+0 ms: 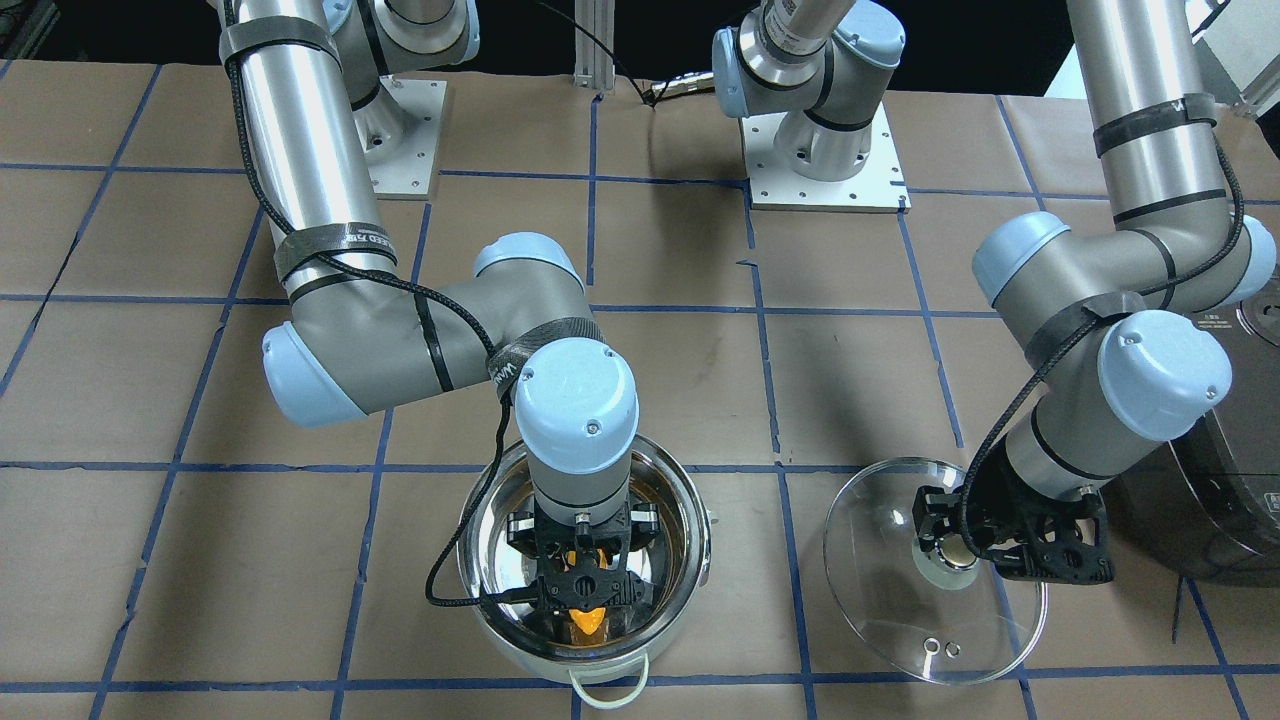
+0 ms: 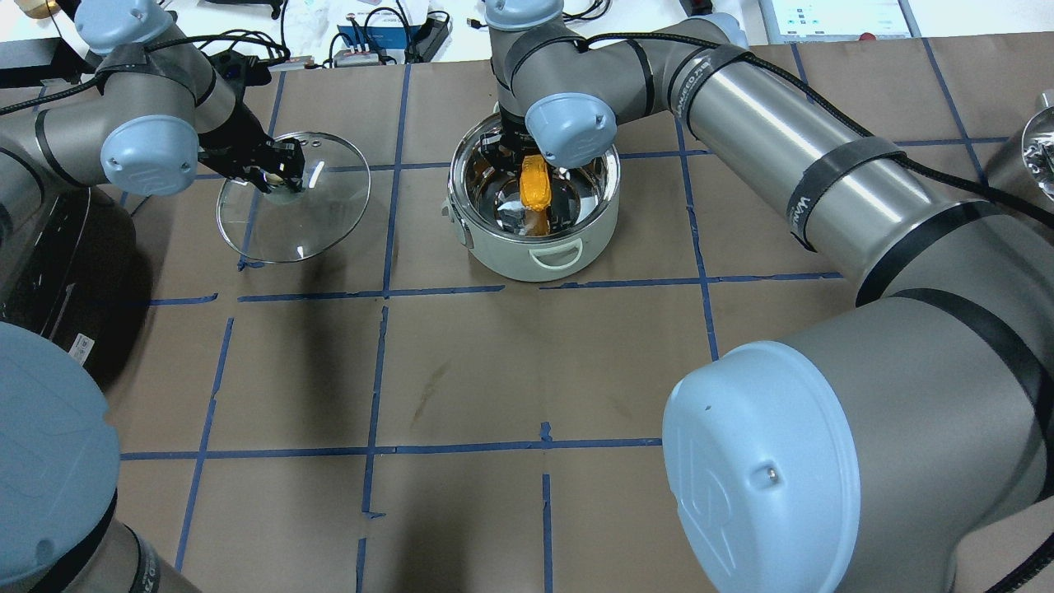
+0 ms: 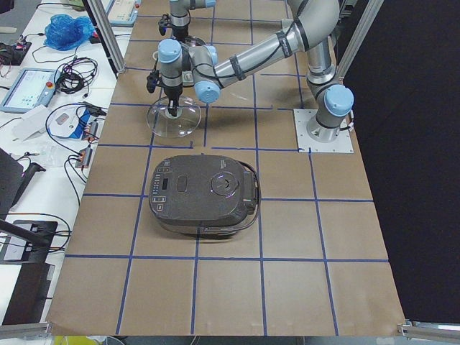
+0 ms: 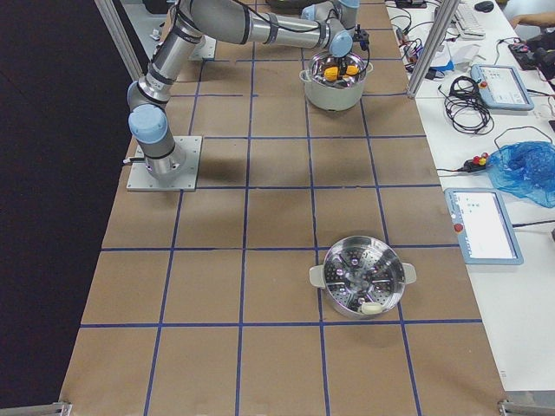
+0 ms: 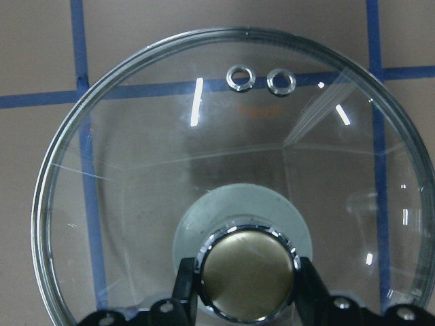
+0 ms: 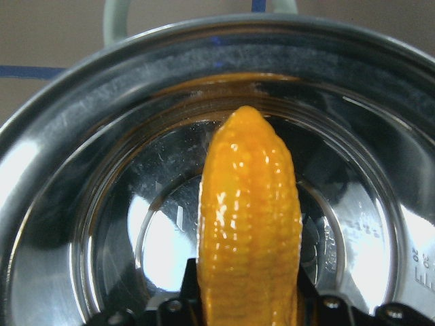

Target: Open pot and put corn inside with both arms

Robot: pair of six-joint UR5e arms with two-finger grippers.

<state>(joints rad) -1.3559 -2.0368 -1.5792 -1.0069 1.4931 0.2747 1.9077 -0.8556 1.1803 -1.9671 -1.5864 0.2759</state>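
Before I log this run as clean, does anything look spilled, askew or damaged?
Nothing stands out. The lid is off the pot, gripped by its knob in the left tool. The corn is held in the right tool inside the open pot. No spill or damage shows.

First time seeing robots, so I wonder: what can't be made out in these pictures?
- Underside of the corn, and whether it touches the floor of the pot: right wrist view, the cob itself hides it.
- Fingertips of the right gripper: front-facing view, its own body covers them.
- Whether the glass lid is lifted: left wrist view looks straight down.
- Most of the rice cooker: front-facing view, cut by the edge.
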